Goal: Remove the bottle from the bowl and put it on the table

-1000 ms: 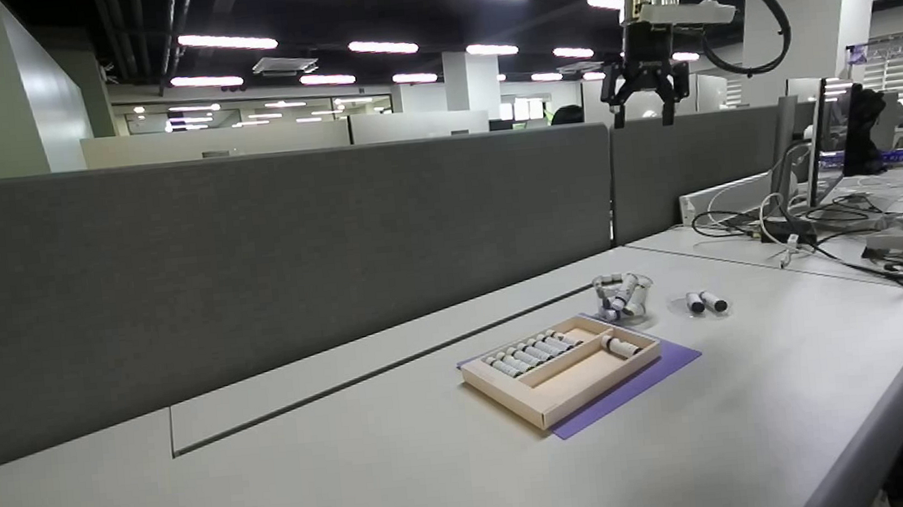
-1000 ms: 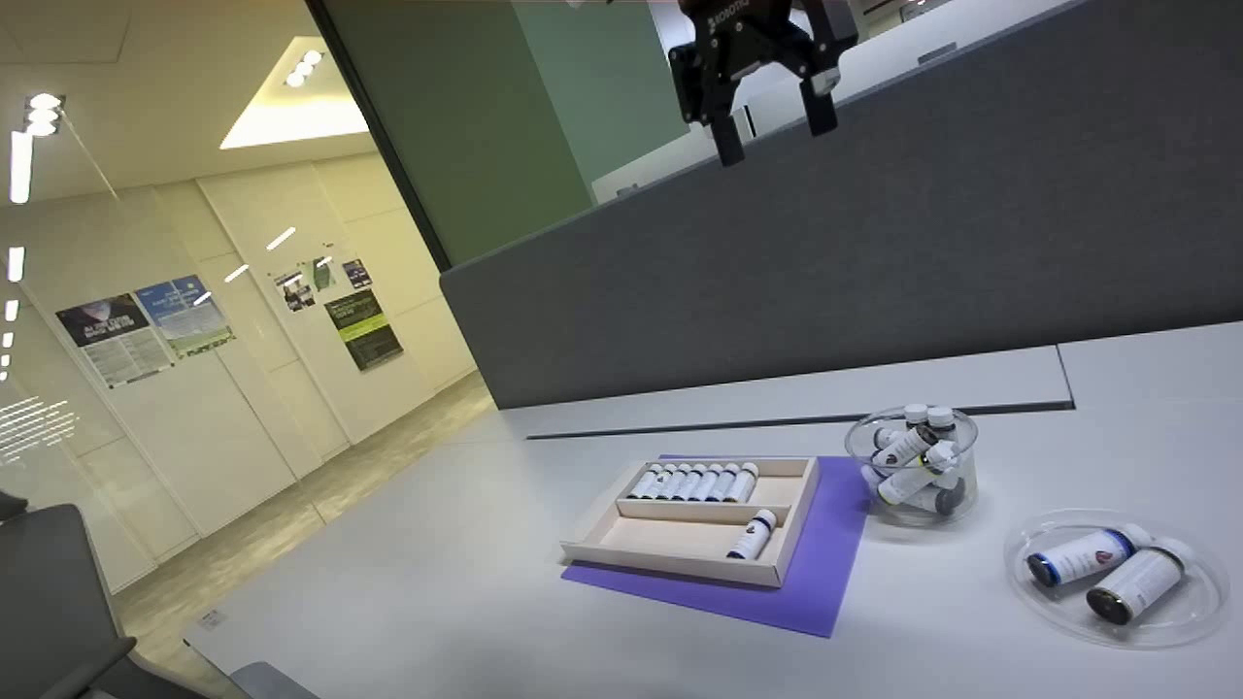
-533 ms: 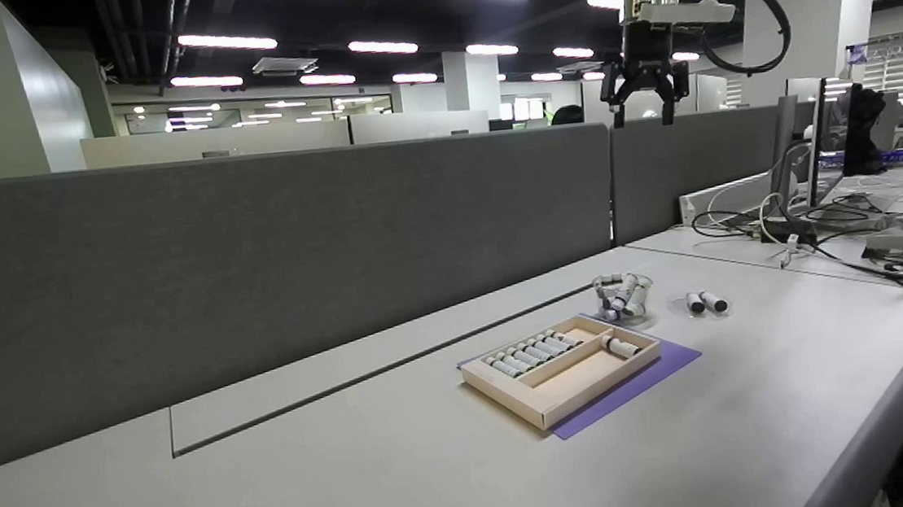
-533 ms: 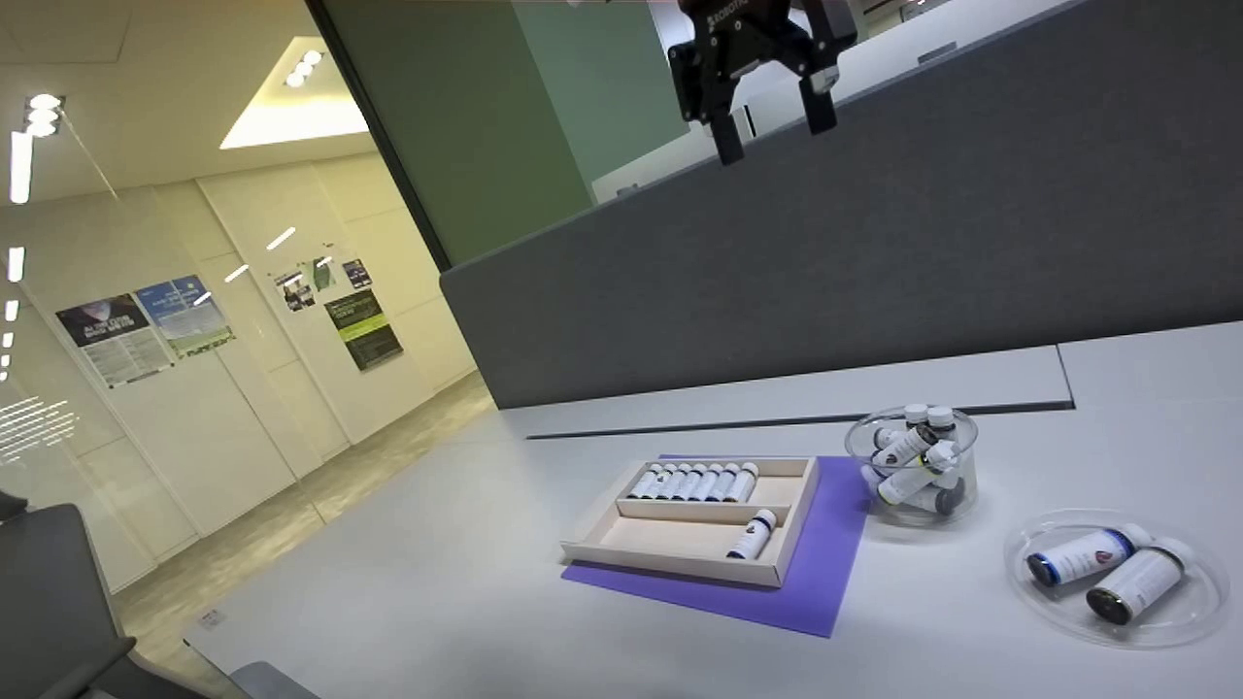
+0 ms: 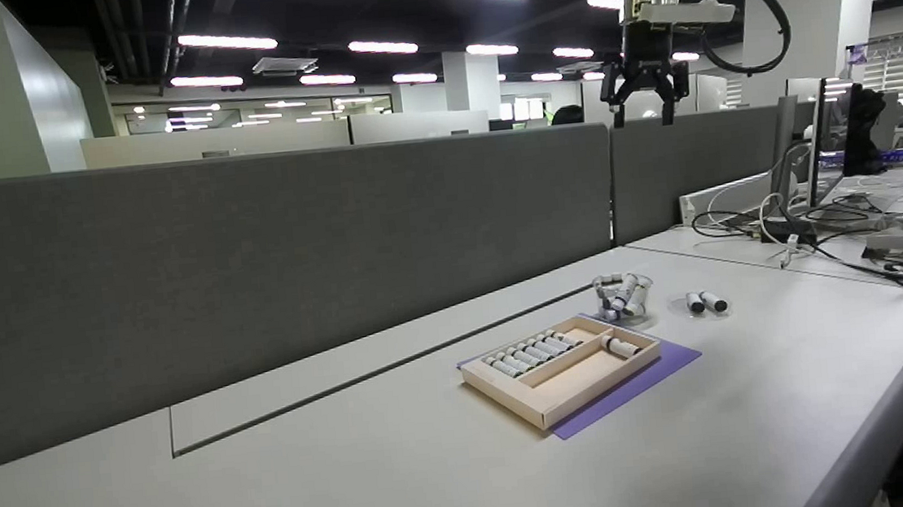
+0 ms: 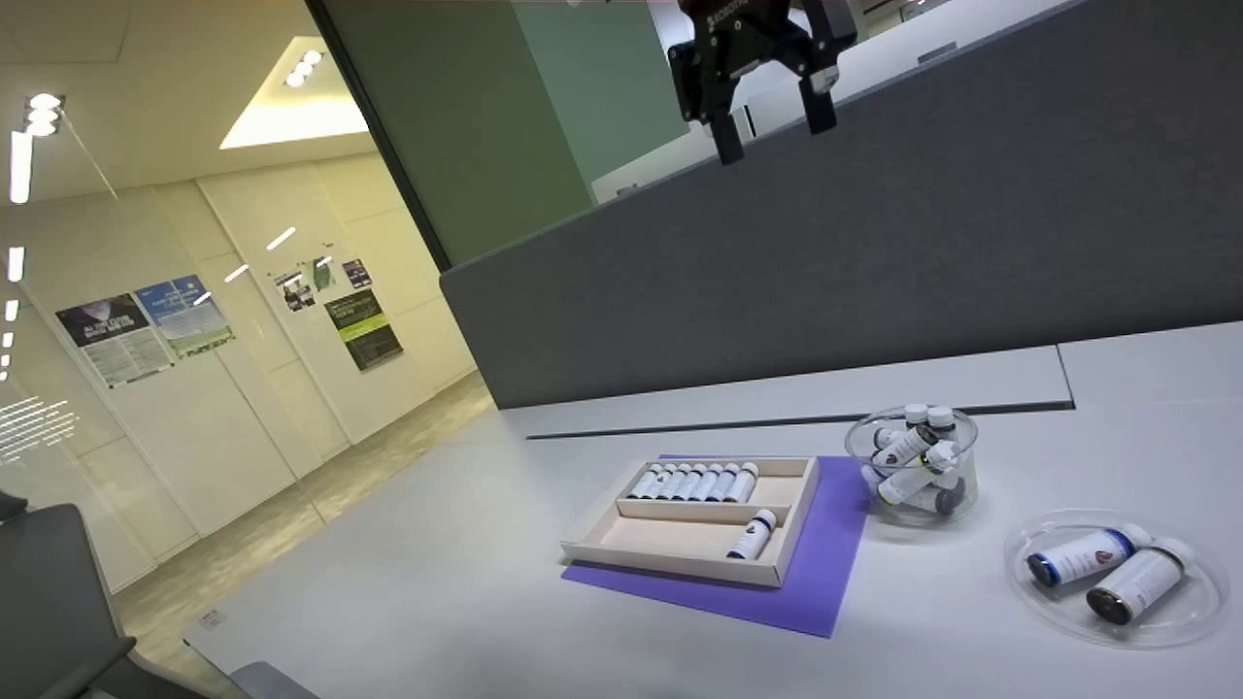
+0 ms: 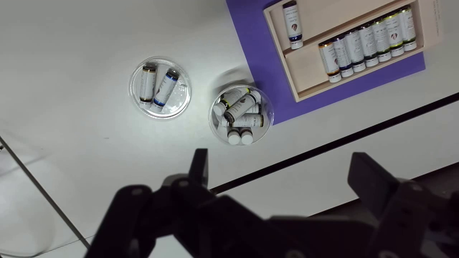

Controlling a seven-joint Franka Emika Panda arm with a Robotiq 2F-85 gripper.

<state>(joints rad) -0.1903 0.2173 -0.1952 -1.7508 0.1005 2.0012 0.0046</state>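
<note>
Bottles (image 6: 908,482) with white caps lie heaped in a clear round bowl (image 7: 260,132) on the pale grey-white table (image 7: 89,89); which of them the task means, I cannot tell. In my wrist view the topmost bottle (image 7: 241,108) lies slantwise, its cap toward the upper right of the picture and its dark base toward the lower left. Just beside it a yellow-banded bottle (image 7: 235,95) has its long axis along nearly the same slant but turned about, cap to the lower left. A third bottle (image 7: 250,121) runs almost level across that view, and two more bottles (image 7: 234,138) at the rim point their caps upward. In both exterior views my gripper (image 5: 643,120) hangs high above the table, well apart from the bowl, its two fingers (image 7: 198,166) pointing down and spread wide. Just beside the bowl a purple sheet (image 6: 819,563) bears a light wooden tray (image 6: 660,532): seven bottles (image 7: 368,41) lie in one compartment, a single bottle (image 6: 753,535) in the other. Near the bowl a shallow clear dish (image 7: 177,98) holds a blue-banded bottle (image 7: 166,89) and an amber-banded bottle (image 7: 147,84), caps toward the bottom of my wrist view.
</note>
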